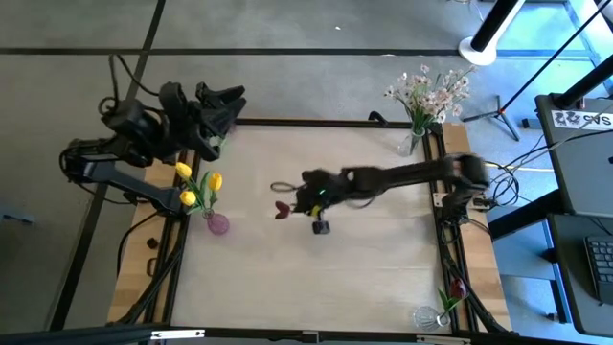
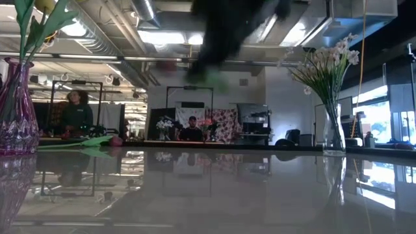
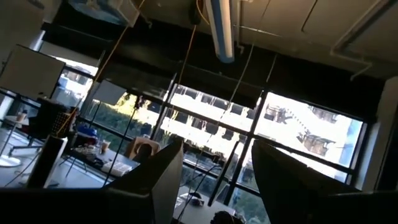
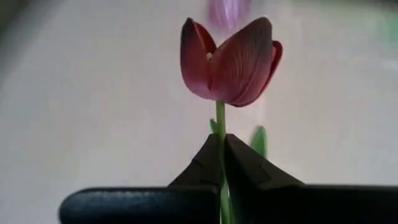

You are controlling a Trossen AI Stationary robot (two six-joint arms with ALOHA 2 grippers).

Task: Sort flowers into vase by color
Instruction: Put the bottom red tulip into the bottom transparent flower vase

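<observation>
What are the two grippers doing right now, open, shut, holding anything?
Left gripper: open, empty, parked at the table's far left.
Right gripper: shut on the dark red tulip, gripping its stem mid-table.

A tulip (image 4: 229,61) is held up above mid-table, its stem between the right gripper's (image 4: 222,144) closed fingers. Left of it stands a vase (image 1: 218,224) holding tulips (image 1: 198,186); another vase (image 1: 412,142) stands at the table's far right corner.

I see the pale counter (image 1: 316,268) framed in black rails, two people (image 2: 77,116) seated far behind it, and a keyboard (image 1: 599,264) at right.
</observation>
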